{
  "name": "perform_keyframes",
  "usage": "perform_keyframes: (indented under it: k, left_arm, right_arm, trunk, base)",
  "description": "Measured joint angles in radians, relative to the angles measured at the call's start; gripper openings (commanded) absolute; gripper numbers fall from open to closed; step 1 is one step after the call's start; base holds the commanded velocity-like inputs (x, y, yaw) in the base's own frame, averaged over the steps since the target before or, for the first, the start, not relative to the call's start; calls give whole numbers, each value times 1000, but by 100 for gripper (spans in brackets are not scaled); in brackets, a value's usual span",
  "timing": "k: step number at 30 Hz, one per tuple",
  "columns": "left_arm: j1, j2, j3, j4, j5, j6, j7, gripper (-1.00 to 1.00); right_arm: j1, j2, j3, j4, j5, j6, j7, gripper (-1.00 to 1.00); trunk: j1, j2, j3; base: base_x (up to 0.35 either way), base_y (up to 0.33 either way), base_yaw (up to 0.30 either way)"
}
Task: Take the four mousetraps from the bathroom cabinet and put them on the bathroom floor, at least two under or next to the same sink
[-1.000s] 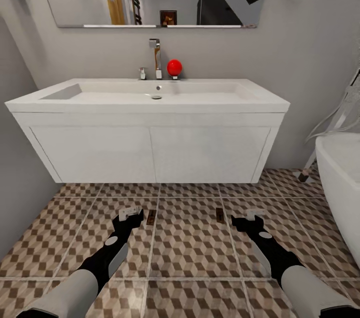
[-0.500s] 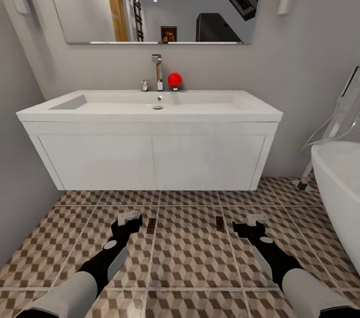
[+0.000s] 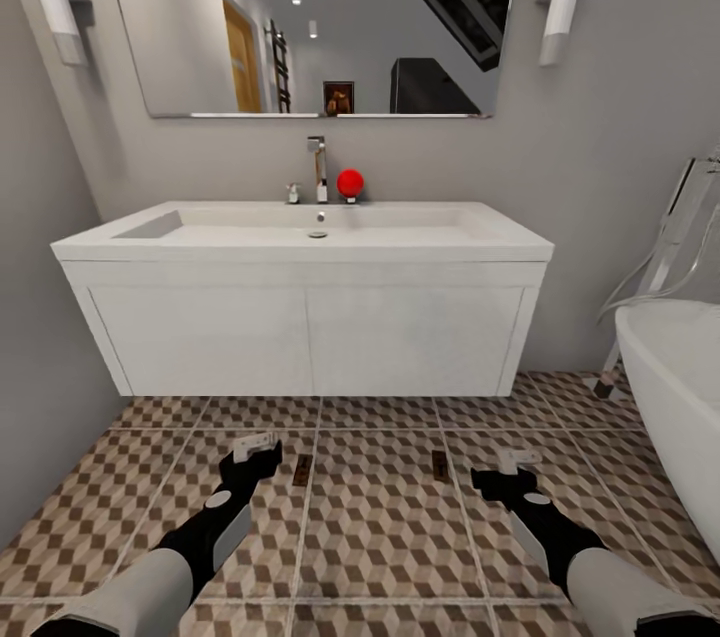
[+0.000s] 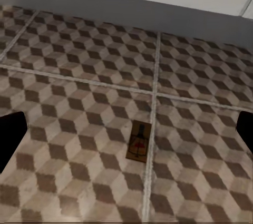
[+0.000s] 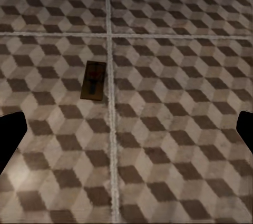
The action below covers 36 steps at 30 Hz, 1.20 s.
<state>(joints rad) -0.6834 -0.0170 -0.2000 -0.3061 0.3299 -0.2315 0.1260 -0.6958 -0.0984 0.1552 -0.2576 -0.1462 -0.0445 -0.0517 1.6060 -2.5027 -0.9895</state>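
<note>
Mousetraps: two are visible, both flat on the bathroom floor (image 3: 380,517) in front of the sink.
Left mousetrap (image 3: 302,469): it lies just beside a pale grout line, well below the tip of the left gripper and apart from it. In the left wrist view this mousetrap (image 4: 139,140) is a small brown board with dark metal parts, lying between the two dark fingertips, nothing touching it.
Right mousetrap (image 3: 439,465): it lies on the next tile, well below the right gripper, also free. In the right wrist view the same mousetrap (image 5: 94,80) is just beside a grout line.
Floor: large tiles with a brown, beige and white cube pattern.
Sink (image 3: 300,317): a wide white basin hung on the wall, with two flat front panels; both mousetraps lie a little in front of it, not underneath.
Left gripper (image 3: 255,445): well above the floor, jaws released and holding nothing; the fingertips stand wide apart at the edges of the wrist view.
Right gripper (image 3: 513,462): also well above the floor, jaws released, nothing between them.
Faucet (image 3: 317,167): chrome, at the back of the basin.
Red ball (image 3: 350,183): it stands just beside the faucet.
Mirror (image 3: 310,17): on the grey wall above the sink.
Bathtub (image 3: 675,397): white, on the robot's right side.
</note>
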Motion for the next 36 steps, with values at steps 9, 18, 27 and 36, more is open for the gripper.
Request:
perform_keyframes:
  k: [9, 18, 27, 36]
  left_arm:
    - [0, 5, 0, 72, -1, -3, -1, 100]
    - [1, 4, 0, 127, 0, -4, -1, 100]
    - [3, 1, 0, 185, 1, -4, -1, 100]
    - [4, -1, 0, 218, 1, -5, 5, 100]
  right_arm:
    - [0, 0, -1, 57, 0, -1, 0, 100]
    - [1, -1, -1, 104, 4, -26, 0, 100]
    - [1, -1, 0, 142, 8, -48, -1, 100]
    - [3, -1, -1, 155, 9, -51, -1, 100]
  trunk:
    - [-4, 2, 35]
    - [-25, 38, 66]
    - [-59, 101, 94]
    - [-90, 157, 119]
  base:
    - [0, 0, 0]
    - [0, 0, 0]
    - [0, 0, 0]
    - [0, 0, 0]
